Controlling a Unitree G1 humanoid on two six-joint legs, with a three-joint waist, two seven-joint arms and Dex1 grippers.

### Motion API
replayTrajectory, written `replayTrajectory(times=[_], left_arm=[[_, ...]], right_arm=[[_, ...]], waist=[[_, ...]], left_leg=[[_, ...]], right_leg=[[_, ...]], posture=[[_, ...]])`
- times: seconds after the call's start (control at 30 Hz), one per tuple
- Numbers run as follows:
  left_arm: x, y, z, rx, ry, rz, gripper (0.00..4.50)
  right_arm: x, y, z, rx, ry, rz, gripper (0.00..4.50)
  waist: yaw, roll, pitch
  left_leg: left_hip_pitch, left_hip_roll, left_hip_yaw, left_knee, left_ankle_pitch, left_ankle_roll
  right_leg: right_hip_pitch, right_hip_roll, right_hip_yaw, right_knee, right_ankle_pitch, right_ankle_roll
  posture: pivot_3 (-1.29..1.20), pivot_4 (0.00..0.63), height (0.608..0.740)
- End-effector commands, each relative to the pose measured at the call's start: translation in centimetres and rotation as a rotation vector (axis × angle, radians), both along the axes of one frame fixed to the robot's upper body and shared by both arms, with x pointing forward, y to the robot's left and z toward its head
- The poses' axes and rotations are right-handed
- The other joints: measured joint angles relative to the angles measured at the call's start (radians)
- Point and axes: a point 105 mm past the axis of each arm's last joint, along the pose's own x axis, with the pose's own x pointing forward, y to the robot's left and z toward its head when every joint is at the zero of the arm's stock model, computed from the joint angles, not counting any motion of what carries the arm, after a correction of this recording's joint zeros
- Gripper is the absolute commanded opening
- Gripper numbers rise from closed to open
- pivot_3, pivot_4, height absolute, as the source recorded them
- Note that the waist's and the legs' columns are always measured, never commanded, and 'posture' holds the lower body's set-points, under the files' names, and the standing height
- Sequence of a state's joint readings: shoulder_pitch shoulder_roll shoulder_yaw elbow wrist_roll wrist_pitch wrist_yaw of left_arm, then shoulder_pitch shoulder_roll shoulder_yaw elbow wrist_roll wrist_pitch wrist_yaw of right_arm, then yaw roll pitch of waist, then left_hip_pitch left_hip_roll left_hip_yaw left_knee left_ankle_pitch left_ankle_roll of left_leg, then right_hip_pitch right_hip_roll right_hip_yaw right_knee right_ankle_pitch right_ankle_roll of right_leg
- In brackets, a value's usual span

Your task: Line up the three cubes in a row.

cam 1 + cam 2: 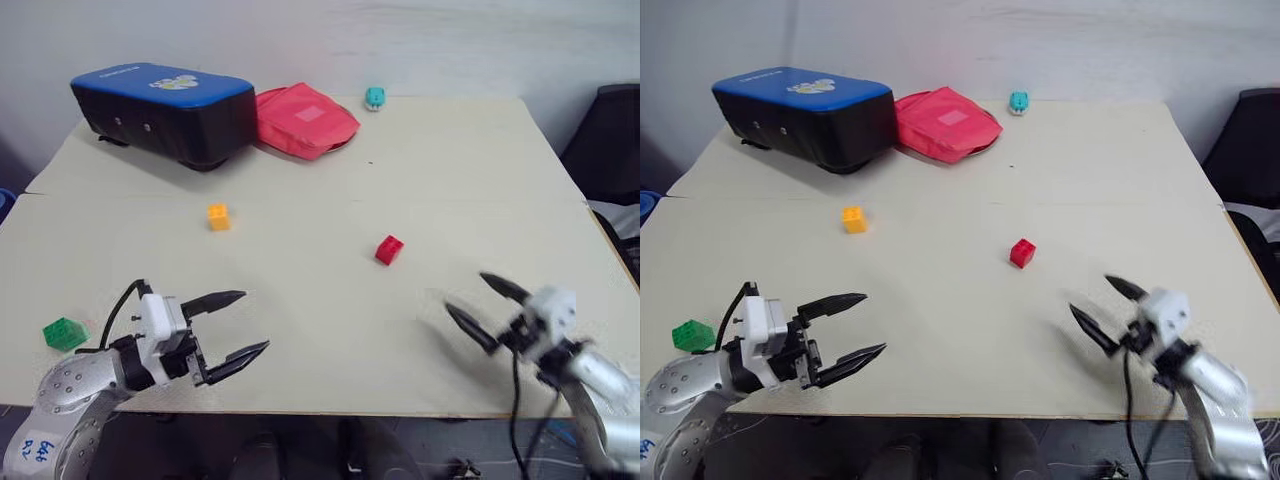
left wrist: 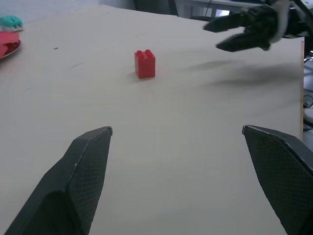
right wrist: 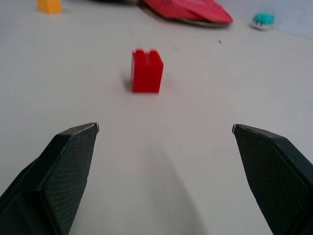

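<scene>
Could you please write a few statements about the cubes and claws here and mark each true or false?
1. The red cube lies between the two claws. True.
2. The left claw grips the green cube. False: it is open and empty.
3. The three cubes already form a row. False: they lie scattered, with the orange-yellow cube farther back.
4. The right claw is open. True.

Left gripper: jaws spread wide, empty, fingers level and angled inward toward the right. Right gripper: jaws likewise spread wide, empty, fingers level and angled inward toward the left. Both arms are raised forward, the grippers well apart from one another.
</scene>
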State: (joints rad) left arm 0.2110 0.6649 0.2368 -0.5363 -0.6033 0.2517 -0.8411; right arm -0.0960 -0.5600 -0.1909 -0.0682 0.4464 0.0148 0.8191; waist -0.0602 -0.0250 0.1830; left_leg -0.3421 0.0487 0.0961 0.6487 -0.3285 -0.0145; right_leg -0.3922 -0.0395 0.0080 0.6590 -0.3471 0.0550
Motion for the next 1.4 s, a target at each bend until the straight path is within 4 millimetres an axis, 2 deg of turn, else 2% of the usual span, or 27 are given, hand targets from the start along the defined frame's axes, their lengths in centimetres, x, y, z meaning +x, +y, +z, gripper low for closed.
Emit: replayTrajectory(times=[0.03, 0.2, 0.37, 0.5, 0.7, 0.73, 0.8, 0.83, 0.93, 1.0, 1.1, 1.2, 1.4], left_arm=[[0.0, -0.4, -0.1, -0.015, 0.016, -0.014, 4.48], [0.2, -0.8, -0.7, -0.021, 0.042, -0.013, 4.48], [0.1, -0.9, -1.0, -0.025, 0.042, 0.001, 4.48], [-0.1, -1.0, -1.3, -0.025, 0.046, 0.008, 4.5], [0.0, -0.7, -1.2, -0.022, 0.038, 0.027, 4.5], [0.1, -0.6, -1.2, -0.02, 0.038, 0.028, 4.5], [0.1, -0.5, -1.2, -0.017, 0.037, 0.029, 4.5], [0.1, -0.5, -1.2, -0.015, 0.038, 0.029, 4.5], [0.1, -0.4, -1.3, -0.01, 0.043, 0.024, 4.5], [0.0, -0.4, -1.5, -0.002, 0.049, 0.017, 4.5], [-0.1, -0.5, -1.6, -0.005, 0.051, 0.019, 4.5], [-0.3, -0.6, -1.7, -0.012, 0.057, 0.022, 4.5], [-0.5, -0.6, -1.9, -0.01, 0.064, 0.024, 4.5]], right_arm=[[2.9, 1.8, 0.6, -0.007, 0.067, 0.045, 4.5], [7.0, 3.5, 0.6, -0.01, 0.186, 0.056, 4.5], [8.0, 4.7, -0.5, -0.113, 0.214, 0.134, 4.5], [8.6, 4.9, -1.3, -0.078, 0.251, 0.132, 3.58], [8.7, 4.8, -1.2, -0.092, 0.213, 0.159, 1.51], [8.3, 5.0, -0.3, -0.063, 0.16, 0.199, 1.51], [5.5, 6.6, 1.9, -0.005, 0.064, 0.434, 1.52], [4.3, 7.3, 2.3, -0.018, 0.053, 0.524, 1.52], [0.5, 8.9, 0.2, -0.248, 0.104, 0.738, 1.52], [-0.8, 9.8, -1.1, -0.312, 0.151, 0.766, 1.52], [-1.6, 10.9, -2.8, -0.343, 0.192, 0.743, 1.52], [-1.5, 11.4, -4.2, -0.359, 0.209, 0.694, 1.52], [-1.1, 11.7, -4.9, -0.342, 0.22, 0.667, 1.52]], waist=[[0.004, 0.0, 0.0], [0.015, 0.0, 0.0], [0.014, 0.0, 0.0], [0.007, 0.0, 0.0], [0.004, 0.0, 0.0], [0.004, 0.0, 0.0], [0.005, 0.0, 0.0], [0.005, 0.0, 0.0], [0.006, 0.0, 0.0], [0.007, 0.0, 0.0], [0.007, 0.0, 0.0], [0.005, 0.0, 0.0], [0.006, 0.0, 0.0]], left_leg=[[0.0, 0.0, 0.0, 0.0, 0.0, -0.001], [-0.008, 0.0, -0.002, 0.004, 0.003, -0.005], [-0.012, 0.0, -0.002, 0.007, 0.002, -0.002], [-0.012, 0.0, -0.002, 0.007, 0.001, -0.002], [-0.012, 0.0, -0.002, 0.007, 0.002, -0.002], [-0.012, 0.0, -0.002, 0.007, 0.002, -0.002], [-0.012, 0.0, -0.002, 0.007, 0.002, -0.002], [-0.012, 0.0, -0.002, 0.007, 0.001, -0.002], [-0.011, 0.001, -0.002, 0.006, -0.001, 0.002], [-0.011, 0.001, -0.004, 0.006, -0.001, 0.003], [-0.011, 0.0, -0.004, 0.007, -0.001, 0.003], [-0.011, 0.0, -0.004, 0.007, -0.001, 0.002], [-0.011, 0.0, -0.004, 0.007, -0.001, 0.002]], right_leg=[[0.0, 0.0, 0.0, 0.0, 0.0, -0.001], [-0.004, -0.001, -0.002, -0.002, 0.0, -0.001], [-0.006, -0.002, -0.003, -0.002, 0.0, 0.001], [-0.006, -0.002, -0.003, -0.001, 0.0, 0.001], [-0.006, -0.002, -0.003, -0.001, 0.0, 0.001], [-0.006, -0.002, -0.003, -0.001, 0.0, 0.001], [-0.006, -0.002, -0.003, -0.001, 0.0, 0.001], [-0.006, -0.001, -0.003, -0.001, 0.0, 0.001], [-0.006, -0.001, -0.003, -0.001, 0.0, 0.001], [-0.005, -0.002, -0.004, -0.002, 0.0, 0.001], [-0.005, -0.003, -0.004, -0.002, 0.0, 0.001], [-0.005, -0.003, -0.004, -0.002, 0.0, 0.001], [-0.005, -0.002, -0.005, -0.002, 0.0, 0.001]], posture=[[0.0, 0.15, 0.74], [0.0, 0.15, 0.74], [0.0, 0.15, 0.74], [0.0, 0.15, 0.74], [0.0, 0.15, 0.74], [0.0, 0.15, 0.74], [0.0, 0.15, 0.74], [0.0, 0.15, 0.74], [0.0, 0.15, 0.74], [0.0, 0.15, 0.74], [0.0, 0.15, 0.74], [0.0, 0.15, 0.74], [0.0, 0.15, 0.74]])
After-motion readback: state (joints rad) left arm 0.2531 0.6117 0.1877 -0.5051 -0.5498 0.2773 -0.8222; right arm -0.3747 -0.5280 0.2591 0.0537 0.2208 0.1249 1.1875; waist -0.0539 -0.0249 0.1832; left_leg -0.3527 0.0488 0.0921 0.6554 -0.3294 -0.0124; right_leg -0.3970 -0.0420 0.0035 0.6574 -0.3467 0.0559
